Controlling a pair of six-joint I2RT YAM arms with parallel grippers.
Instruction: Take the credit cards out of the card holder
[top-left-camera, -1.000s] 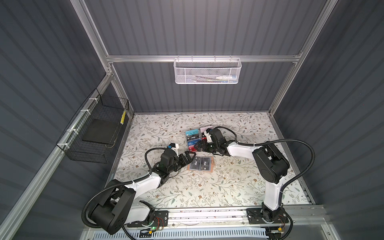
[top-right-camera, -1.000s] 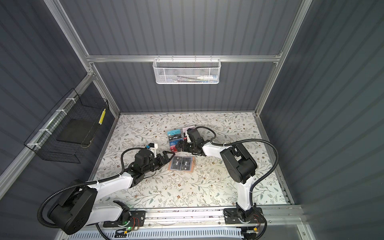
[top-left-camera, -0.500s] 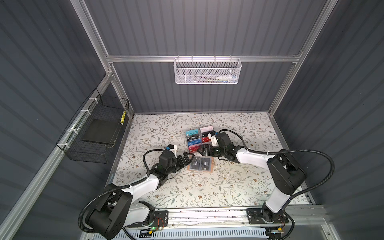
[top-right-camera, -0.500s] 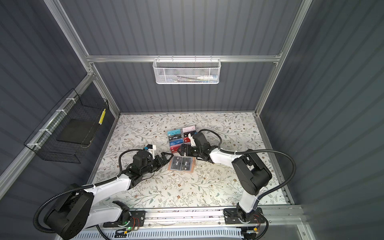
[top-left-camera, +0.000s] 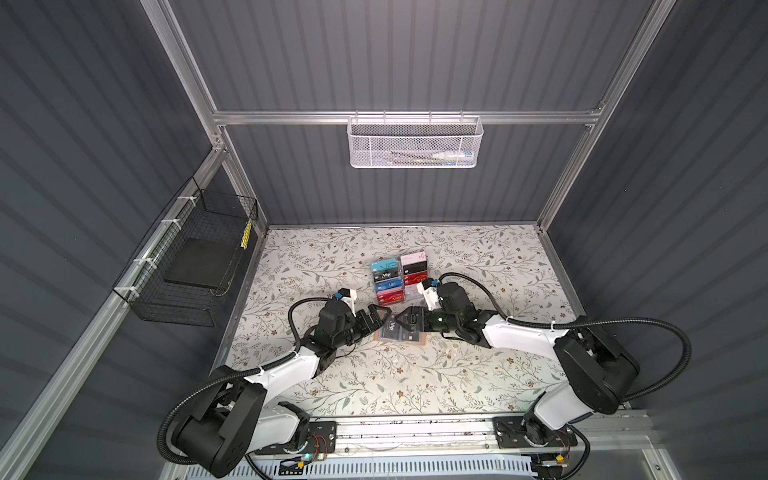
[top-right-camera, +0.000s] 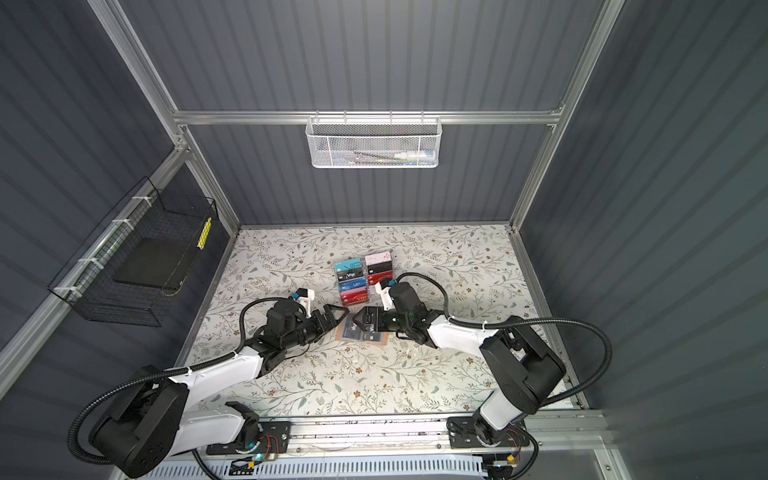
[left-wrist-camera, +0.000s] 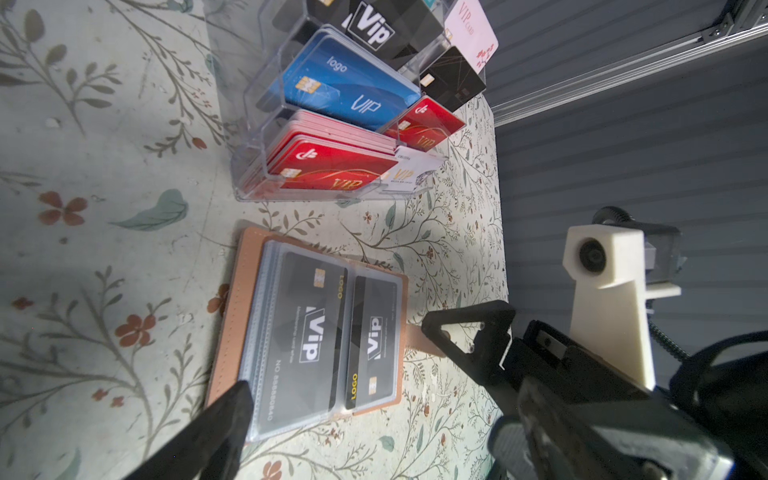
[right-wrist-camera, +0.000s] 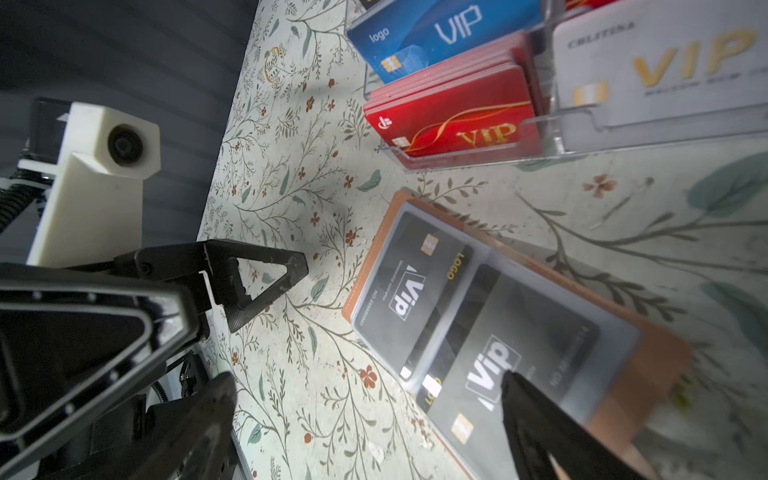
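- Table (top-left-camera: 478, 374): floral cover, with wide bare stretches toward the front rail and both side walls.
- Clear rack (left-wrist-camera: 249, 174): tiered, standing just behind the card holder (left-wrist-camera: 232, 316) with a narrow strip of cover between them. Its cards read "VIP" on red, "logo" and "VIP" on blue, "Vip" on black, "VIP CARD" on pink.
- Left gripper (top-left-camera: 376, 319): jaws spread, holding nothing, at the card holder's left edge.
- Right gripper (top-left-camera: 405, 322): jaws spread over the card holder's right part. One finger (right-wrist-camera: 536, 419) hangs above a pocket; contact unclear.
- Card holder: tan, lying open and flat mid-table between the grippers.
- Credit cards (left-wrist-camera: 307, 332): two black ones side by side in its pockets, each marked "Vip" and "LOGO".
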